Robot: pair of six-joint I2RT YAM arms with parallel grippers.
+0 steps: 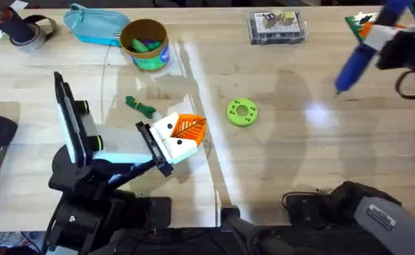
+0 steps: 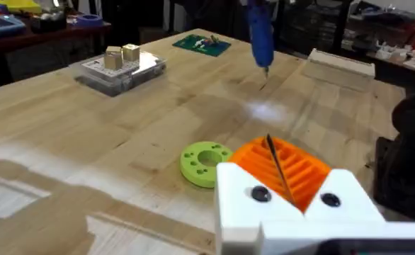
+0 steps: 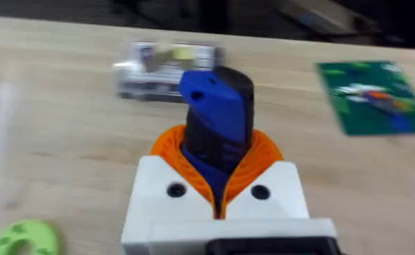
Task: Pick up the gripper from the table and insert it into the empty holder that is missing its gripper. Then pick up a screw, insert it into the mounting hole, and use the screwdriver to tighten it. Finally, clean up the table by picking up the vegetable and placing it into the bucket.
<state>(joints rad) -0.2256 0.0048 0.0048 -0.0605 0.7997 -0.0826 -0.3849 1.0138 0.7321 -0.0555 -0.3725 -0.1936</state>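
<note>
Overhead view: near the table's (image 1: 278, 163) middle, just left of centre, the left gripper (image 1: 181, 136) is held well above the wood, white blocks with orange ribbed fingers (image 1: 190, 127) closed together. From the left wrist a thin dark line runs between the orange pads (image 2: 292, 166); whether something is pinched there I cannot tell. Just behind it lies the vegetable (image 1: 141, 107), dark green, stringy and knotted, its length running slantwise toward the left rear. A lime-green ring disc (image 1: 241, 112) sits near the table's middle. Farther back, the tan bucket (image 1: 148, 44) with its green and blue band stands near the rear edge, something green inside. At the right rear the right gripper (image 1: 374, 34) is clenched on the screwdriver (image 1: 362, 53), blue handle slanting, tip down and toward the front left, above the wood. Its collar is hard to make out.
</note>
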